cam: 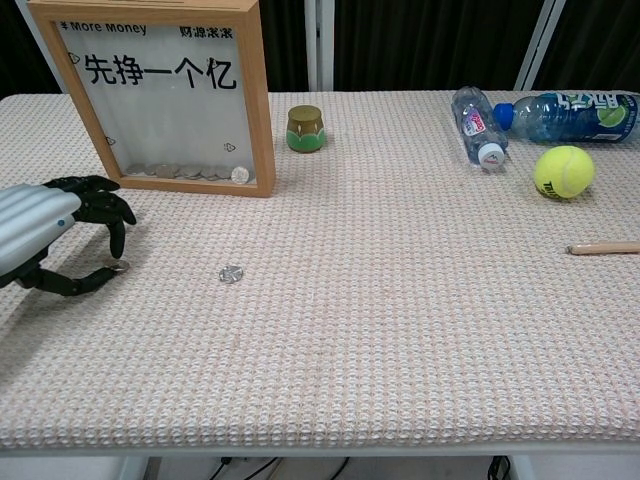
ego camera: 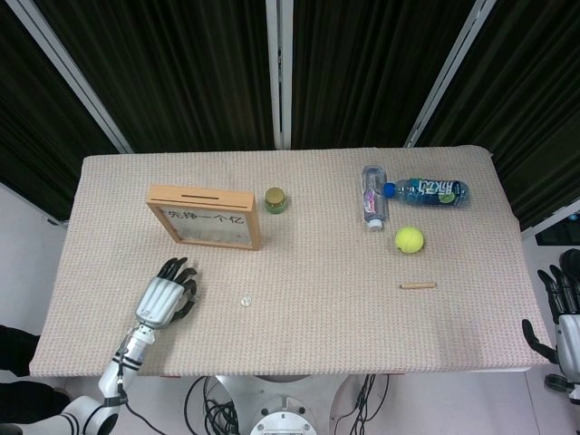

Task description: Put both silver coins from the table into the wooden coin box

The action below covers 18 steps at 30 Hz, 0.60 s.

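While the robot's left hand (cam: 45,235) hovers low over the near left of the bench (cam: 400,330), its dark thumb and a fingertip pinch a small silver coin (cam: 119,266) against the woven cover. A second flat silver coin (cam: 231,272) lies loose just to the right, near the front edge. Both coins are thin, stiff, light and likely slippery, so the edges look like the only place to take hold. Beyond the hand stands the wooden-framed coin box with a clear front (cam: 165,90), its slot on the top edge (ego camera: 201,193); several coins already sit inside. A small green jar with a brass lid (cam: 305,128) stands right of the box. Far right lie two clear plastic bottles (cam: 478,122), a yellow tennis ball (cam: 564,171) and a wooden stick (cam: 603,247), well clear of the route. Off the bench's right edge, the right hand (ego camera: 564,313) hangs with fingers apart, holding nothing.
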### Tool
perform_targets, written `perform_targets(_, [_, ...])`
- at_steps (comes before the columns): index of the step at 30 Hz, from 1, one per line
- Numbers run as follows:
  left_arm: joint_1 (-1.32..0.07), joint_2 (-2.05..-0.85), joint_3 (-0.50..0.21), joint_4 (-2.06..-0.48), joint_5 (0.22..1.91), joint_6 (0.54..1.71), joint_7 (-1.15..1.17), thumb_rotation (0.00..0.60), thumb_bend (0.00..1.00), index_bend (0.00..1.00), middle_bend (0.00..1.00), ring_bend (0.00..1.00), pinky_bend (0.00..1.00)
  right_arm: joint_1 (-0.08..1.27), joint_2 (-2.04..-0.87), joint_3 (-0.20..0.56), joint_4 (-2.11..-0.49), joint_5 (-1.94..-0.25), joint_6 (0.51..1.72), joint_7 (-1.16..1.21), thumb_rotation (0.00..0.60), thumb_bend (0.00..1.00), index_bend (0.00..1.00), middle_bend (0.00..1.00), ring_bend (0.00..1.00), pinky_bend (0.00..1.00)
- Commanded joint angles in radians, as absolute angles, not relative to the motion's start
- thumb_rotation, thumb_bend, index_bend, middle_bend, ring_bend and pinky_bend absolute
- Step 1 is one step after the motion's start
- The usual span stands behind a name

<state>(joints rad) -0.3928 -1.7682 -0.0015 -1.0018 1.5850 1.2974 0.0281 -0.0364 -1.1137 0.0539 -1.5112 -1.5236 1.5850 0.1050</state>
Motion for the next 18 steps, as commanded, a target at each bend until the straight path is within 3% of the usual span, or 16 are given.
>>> perform_targets(1, [-0.394,-1.769,-0.001,-1.002,1.585,1.298,0.024,0.6,0.35,0.52,0.27,0.09,0.14,-0.036,-1.114,0.054,-1.511,-1.523,1.585,0.105,0.6,0.33,0.0,0.0,0.0,0.0])
perform_targets(18, [-0.403,-1.77,0.001,-1.002,1.58,1.287,-0.001,0.6,0.41,0.55,0.27,0.09,0.14,-0.034,-1.116,0.057,-1.504,-1.513,1.576,0.111,0.6,0.33,0.0,0.0,0.0,0.0])
